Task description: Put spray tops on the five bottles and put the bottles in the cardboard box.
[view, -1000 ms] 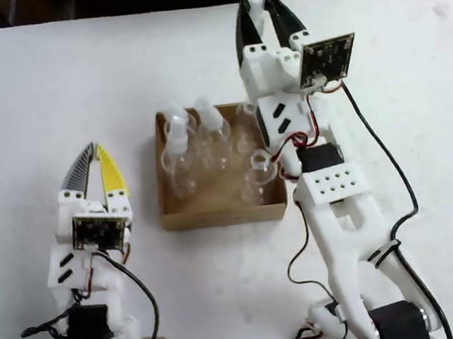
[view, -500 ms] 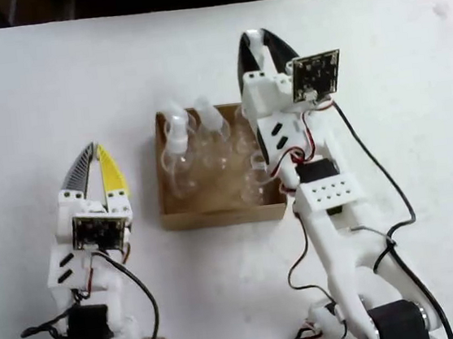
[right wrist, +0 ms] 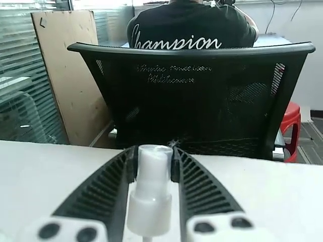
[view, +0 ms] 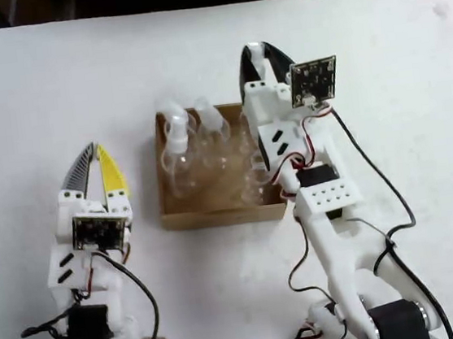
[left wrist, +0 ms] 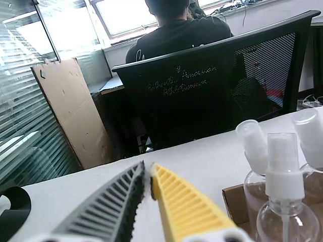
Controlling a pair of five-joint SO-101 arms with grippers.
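We see the right claw (view: 259, 51) clenched on a white spray top (view: 255, 50), which stands upright between its two black fingers. In the right wrist view the same claw (right wrist: 153, 149) pinches the spray top (right wrist: 150, 194) from both sides, and the cap's flat head rises just above the fingertips. This claw hangs above the far right corner of the cardboard box (view: 224, 216), so most of the box lies behind it and to its left, partly under its arm.

Inside the box stand several clear bottles (view: 182, 170), close together. Those farthest to the left of the right claw already wear white spray tops, one of them tilted. We cannot count the bottles for certain, as the arm covers part of the box.

The left claw (view: 94, 150) rests low over the white worktop (view: 53, 83), its grey and yellow fingers closed tip to tip with nothing between them. The box sits to its right and slightly ahead, apart from it. From the left wrist view, the closed claw (left wrist: 147, 172) points past a corner of the box (left wrist: 233, 199), where a capped bottle (left wrist: 285, 217) stands nearest.
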